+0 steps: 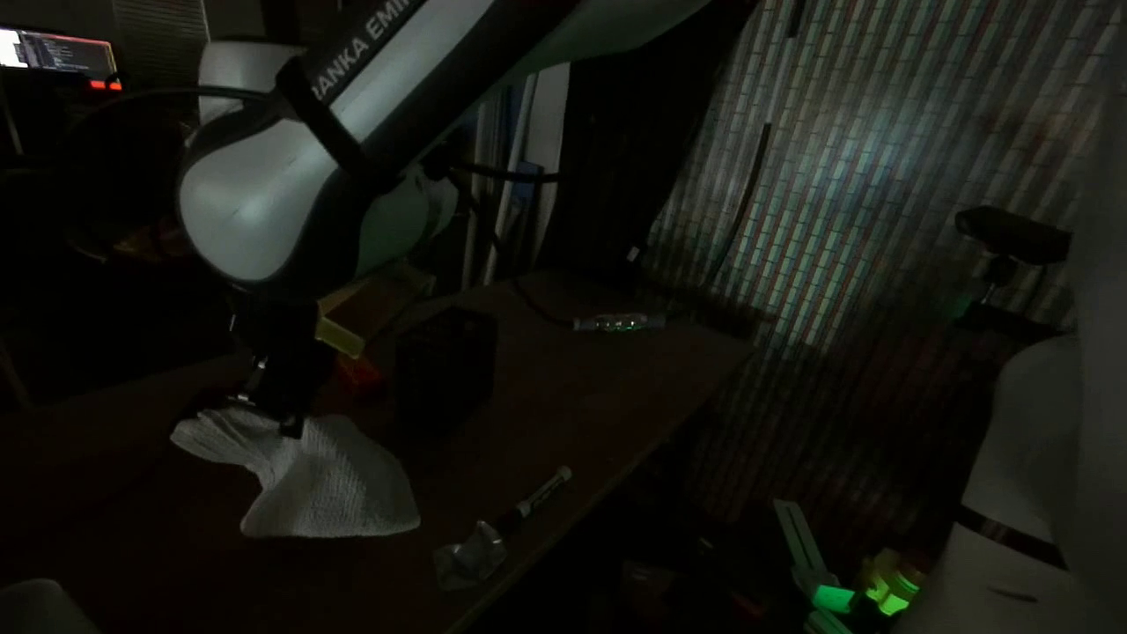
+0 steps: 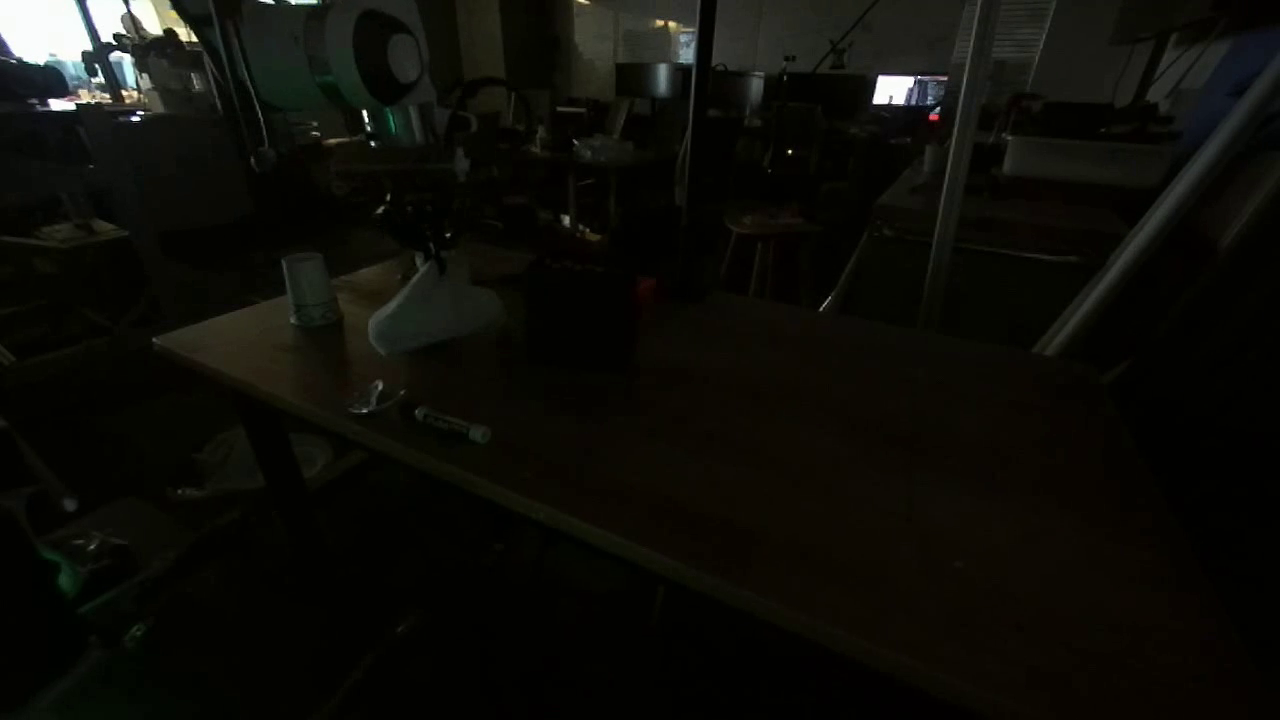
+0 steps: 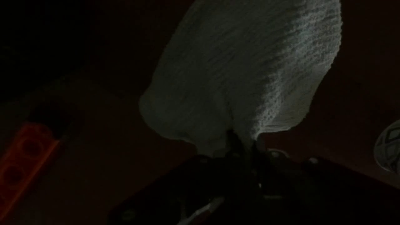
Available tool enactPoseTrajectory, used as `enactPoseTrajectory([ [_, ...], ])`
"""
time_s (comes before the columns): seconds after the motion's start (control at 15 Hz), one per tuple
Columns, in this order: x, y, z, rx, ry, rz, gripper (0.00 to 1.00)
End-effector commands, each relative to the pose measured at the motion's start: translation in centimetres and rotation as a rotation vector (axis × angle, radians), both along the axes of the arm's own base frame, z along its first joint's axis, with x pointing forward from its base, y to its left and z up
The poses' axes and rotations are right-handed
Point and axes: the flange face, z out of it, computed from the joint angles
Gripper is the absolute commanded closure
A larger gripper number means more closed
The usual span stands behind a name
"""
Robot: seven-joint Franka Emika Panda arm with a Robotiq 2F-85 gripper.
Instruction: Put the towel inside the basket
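Note:
The white textured towel (image 1: 339,489) bunches up to my gripper (image 1: 267,416), whose fingers are closed on its upper part. The towel also shows in an exterior view (image 2: 435,315) and spreads ahead of the fingers in the wrist view (image 3: 237,62). In the wrist view the gripper (image 3: 243,137) pinches a narrow fold of it. I cannot tell whether its lower edge touches the table. The dark basket (image 1: 446,365) stands on the table beside the towel and also shows in an exterior view (image 2: 583,315). Its inside is too dark to see.
A marker (image 1: 546,490) and crumpled clear plastic (image 1: 473,555) lie near the table edge. A white cup (image 2: 311,290) stands near the table's end. A red block (image 3: 26,159) and a yellow box (image 1: 342,336) are near the basket. A connector hangs on my cable.

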Motion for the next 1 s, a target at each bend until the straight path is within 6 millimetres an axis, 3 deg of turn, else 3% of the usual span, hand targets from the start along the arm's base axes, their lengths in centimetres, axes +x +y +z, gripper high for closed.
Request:
enactPoseTrajectory([
  [0.0, -1.5, -3.0, 5.7, -0.045, -0.098, -0.074, 0.97],
  [0.33, -1.7, -8.7, 11.4, -0.177, -0.231, -0.194, 0.97],
  [0.53, -1.0, -11.8, 13.4, -0.269, -0.295, -0.266, 0.97],
  [0.67, -0.4, -13.3, 13.8, -0.330, -0.323, -0.303, 0.97],
  [0.93, 1.0, -13.8, 11.1, -0.410, -0.311, -0.312, 0.97],
])
